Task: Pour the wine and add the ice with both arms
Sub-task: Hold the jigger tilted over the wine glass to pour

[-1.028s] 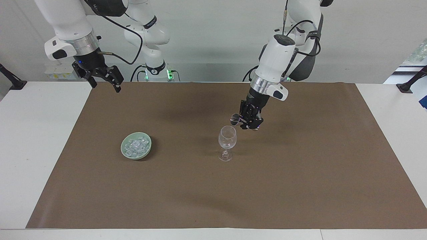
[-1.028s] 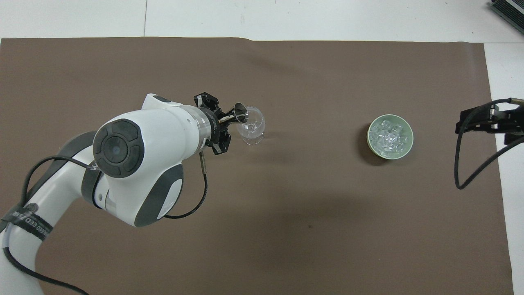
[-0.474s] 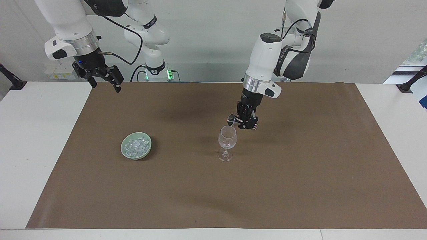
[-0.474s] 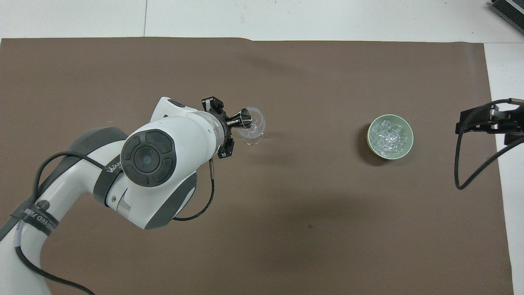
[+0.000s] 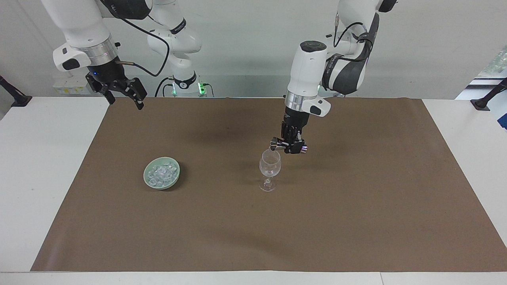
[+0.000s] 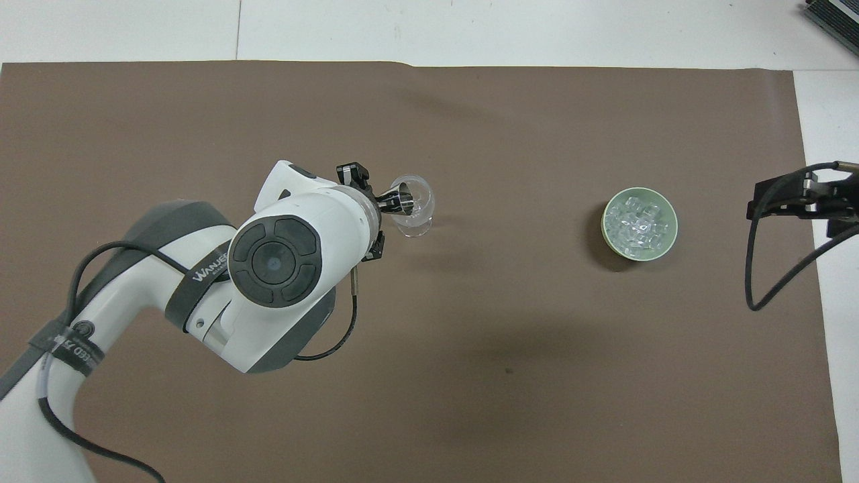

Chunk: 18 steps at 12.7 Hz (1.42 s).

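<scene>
A clear stemmed glass [image 5: 269, 169] [image 6: 415, 213] stands upright on the brown mat. My left gripper [image 5: 292, 147] [image 6: 373, 208] hangs just above its rim, shut on a small silver jigger [image 5: 277, 145] [image 6: 398, 199] that lies tipped on its side with its mouth over the bowl of the glass. The wine cannot be made out. Ice [image 5: 161, 173] [image 6: 638, 223] fills a pale green bowl [image 5: 148, 182] [image 6: 668, 245] toward the right arm's end of the table. My right gripper [image 5: 123, 94] [image 6: 795, 199] waits open, high over the mat's edge by that end.
The brown mat [image 5: 356, 221] covers most of the white table [image 5: 35, 178]. The left arm's bulky wrist and elbow [image 6: 275, 261] hide part of the mat in the overhead view. Black stands [image 5: 16, 97] sit at the table's corners.
The left arm has swung its wrist more upright and brought the jigger down over the glass rim, tipped further. The right arm, the glass and the bowl have stayed put.
</scene>
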Motion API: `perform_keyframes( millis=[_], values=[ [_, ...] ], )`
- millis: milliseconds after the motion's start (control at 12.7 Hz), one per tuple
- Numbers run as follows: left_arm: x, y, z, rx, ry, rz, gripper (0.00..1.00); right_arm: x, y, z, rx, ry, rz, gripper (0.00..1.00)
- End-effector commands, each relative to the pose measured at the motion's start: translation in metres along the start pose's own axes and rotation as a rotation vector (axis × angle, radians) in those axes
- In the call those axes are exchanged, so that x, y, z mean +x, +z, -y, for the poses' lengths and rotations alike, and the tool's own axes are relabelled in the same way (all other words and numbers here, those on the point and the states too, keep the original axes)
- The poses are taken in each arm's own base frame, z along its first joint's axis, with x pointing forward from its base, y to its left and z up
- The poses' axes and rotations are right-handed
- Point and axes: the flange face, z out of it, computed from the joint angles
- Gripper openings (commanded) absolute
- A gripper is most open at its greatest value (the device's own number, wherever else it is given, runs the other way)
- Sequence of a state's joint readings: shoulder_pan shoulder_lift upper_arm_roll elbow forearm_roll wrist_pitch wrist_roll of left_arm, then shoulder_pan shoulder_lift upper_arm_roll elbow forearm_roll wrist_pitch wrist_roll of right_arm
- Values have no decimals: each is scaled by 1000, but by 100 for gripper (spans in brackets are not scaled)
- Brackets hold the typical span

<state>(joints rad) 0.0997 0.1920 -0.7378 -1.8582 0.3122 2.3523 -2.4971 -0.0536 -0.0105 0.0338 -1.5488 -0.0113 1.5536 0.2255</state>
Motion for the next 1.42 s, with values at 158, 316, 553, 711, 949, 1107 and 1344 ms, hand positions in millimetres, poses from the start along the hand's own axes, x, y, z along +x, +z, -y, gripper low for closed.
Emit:
perform_keyframes(
  millis=[158, 316, 553, 711, 949, 1107, 1344],
  values=[
    [-9, 4, 3, -16, 25, -69, 0, -7, 0, -5, 7, -14, -1, 100],
    [-11, 5, 6, -19, 42, -78, 0, -7, 1, -5, 7, -14, 2, 100],
    [-14, 6, 9, -14, 57, -99, 0, -9, 1, -5, 7, -14, 1, 100],
    [-17, 3, 12, -16, 77, -118, 0, -9, 0, -5, 7, -14, 0, 100],
    [-18, 0, 11, -21, 92, -144, 0, -9, 2, -5, 6, -14, 3, 100],
    [-20, -2, 13, -26, 108, -155, 0, -9, 2, -5, 6, -14, 3, 100],
    [-22, -2, 11, -21, 114, -174, 0, -9, 1, -5, 7, -14, -2, 100]
  ],
)
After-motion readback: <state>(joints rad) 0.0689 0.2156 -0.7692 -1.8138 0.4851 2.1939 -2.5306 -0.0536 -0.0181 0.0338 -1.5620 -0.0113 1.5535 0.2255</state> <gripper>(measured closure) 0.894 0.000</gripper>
